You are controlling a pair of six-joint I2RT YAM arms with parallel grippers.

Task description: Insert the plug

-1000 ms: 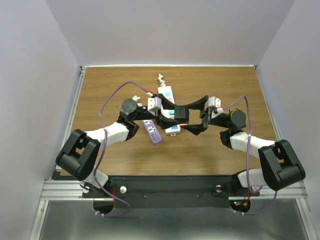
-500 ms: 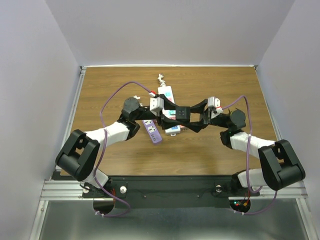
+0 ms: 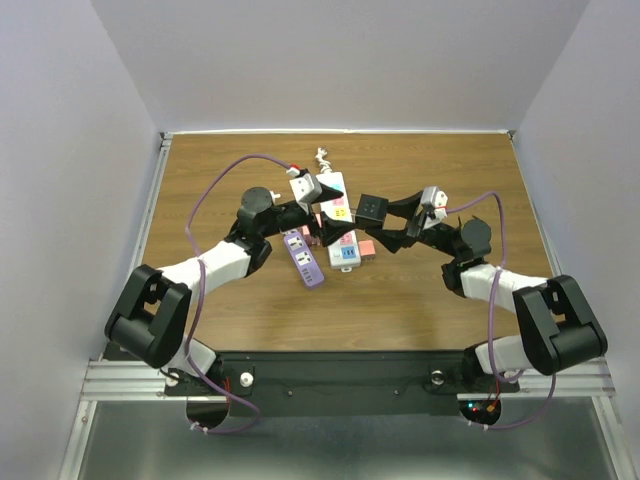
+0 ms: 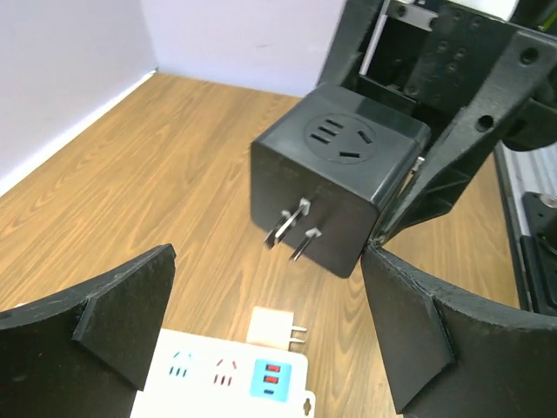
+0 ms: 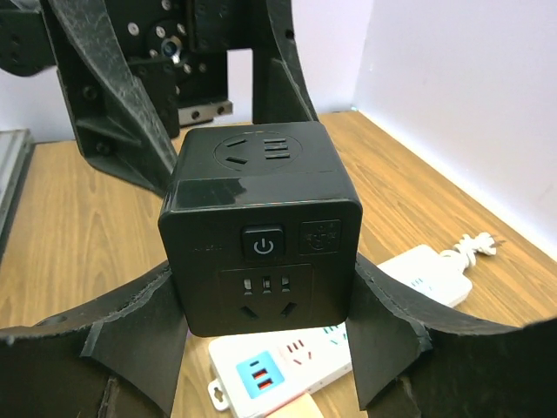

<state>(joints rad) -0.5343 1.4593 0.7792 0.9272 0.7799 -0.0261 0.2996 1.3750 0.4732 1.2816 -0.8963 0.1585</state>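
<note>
Since a second ago your black cube-shaped plug (image 3: 372, 207) has changed hands. Back then the left tool was clamped on it while the right tool stood wide around it. Now the right tool (image 5: 261, 326) has closed on the cube's two side faces and carries it alone. The left tool (image 4: 270, 324) has let go, its fingers spread fully and drawn back clear of the cube. The cube has shifted a little toward the right arm and hangs in the air above the counter, touching nothing else.

Look at its two flat metal prongs (image 4: 291, 231): they stick out of the face turned toward the left wrist camera, roughly sideways rather than down.

Below lie a white power strip with coloured sockets (image 3: 345, 252) and a bundled cord (image 3: 334, 190) at its far end, and a purple power strip (image 3: 304, 260) nearer the left arm. Both lie flat on the wooden counter (image 3: 430, 290). A small white plug (image 4: 274, 329) lies just beside the white strip.

To my eye the handover is done and the insertion not begun. You will likely need to turn the cube so the prongs point down at a socket; which strip is meant, I cannot tell.
</note>
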